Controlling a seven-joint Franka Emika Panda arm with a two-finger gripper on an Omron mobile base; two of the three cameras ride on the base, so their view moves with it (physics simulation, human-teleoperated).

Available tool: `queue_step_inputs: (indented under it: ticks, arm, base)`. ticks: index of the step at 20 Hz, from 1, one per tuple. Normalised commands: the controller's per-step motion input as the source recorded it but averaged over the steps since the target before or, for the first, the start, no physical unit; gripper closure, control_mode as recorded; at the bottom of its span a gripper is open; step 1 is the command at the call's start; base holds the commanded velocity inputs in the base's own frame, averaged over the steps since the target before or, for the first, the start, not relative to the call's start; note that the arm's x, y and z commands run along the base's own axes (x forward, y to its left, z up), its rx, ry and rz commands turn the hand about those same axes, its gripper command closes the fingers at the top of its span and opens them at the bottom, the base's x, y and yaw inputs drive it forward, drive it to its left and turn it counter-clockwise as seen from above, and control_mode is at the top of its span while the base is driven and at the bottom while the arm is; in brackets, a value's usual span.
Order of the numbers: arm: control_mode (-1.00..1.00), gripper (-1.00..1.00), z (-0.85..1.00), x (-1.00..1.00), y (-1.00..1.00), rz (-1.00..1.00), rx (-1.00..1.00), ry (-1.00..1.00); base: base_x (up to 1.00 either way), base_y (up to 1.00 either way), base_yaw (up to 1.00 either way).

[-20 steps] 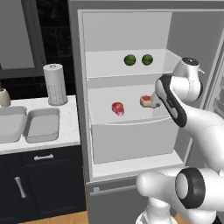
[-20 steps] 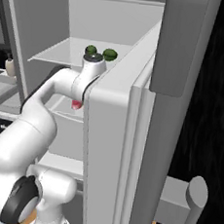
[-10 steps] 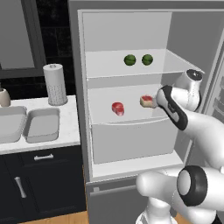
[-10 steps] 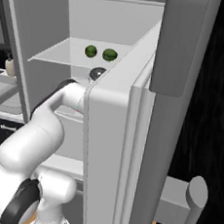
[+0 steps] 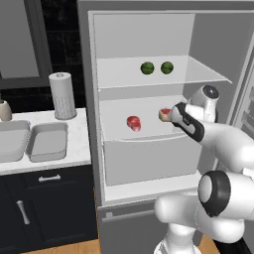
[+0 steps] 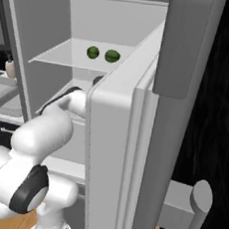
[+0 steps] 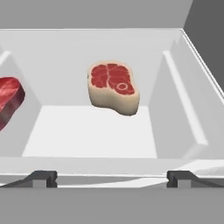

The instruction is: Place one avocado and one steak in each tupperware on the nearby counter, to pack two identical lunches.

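Two red steaks lie on the middle shelf of the open grey refrigerator (image 5: 149, 30): a pale-rimmed, marbled steak (image 7: 113, 87) straight ahead of the hand, and a darker red steak (image 7: 8, 98) off to its left in the hand view. Two round green avocados (image 5: 147, 68) (image 5: 167, 67) sit on the glass shelf above. The two shallow light-grey rectangular tupperware trays (image 5: 48, 142) (image 5: 11, 141) rest side by side on the white marble-look table (image 5: 64, 158) left of the fridge, both bare, so nothing looks packed yet.

The claw (image 7: 111, 177) is spread wide, holding nothing, and stands short of the pale-rimmed steak, its dark fingertips (image 7: 41, 177) low at the front of the shelf.

Likely step: reaching in for that steak. The risks, as I judge them: the steak appears to lie flat on the shelf, clear of the back wall, so closing too early would pinch air or nudge it away; coming in low could catch the shelf's front lip; and the elbow sits close to the fridge door (image 6: 117, 152), which a wide swing out could strike.
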Motion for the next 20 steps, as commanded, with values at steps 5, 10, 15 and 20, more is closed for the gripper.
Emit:
queue_step_inputs:
  ticks: [5,10,15,20]
  arm:
    - [-1.00,-1.00,-0.13,0.32,-0.19,0.00,0.00,0.00]
    - [-1.00,-1.00,-0.14,0.34,-0.08,0.00,0.00,0.01]
    - [-1.00,-1.00,-0.23,0.37,0.00,0.00,0.00,0.03]
    - [-1.00,-1.00,-0.22,0.42,0.00,0.00,0.00,0.00]
  base:
    - [0.00,0.00,0.00]
    - [0.00,0.00,0.00]
    - [0.00,0.00,0.00]
    - [0.00,0.00,0.00]
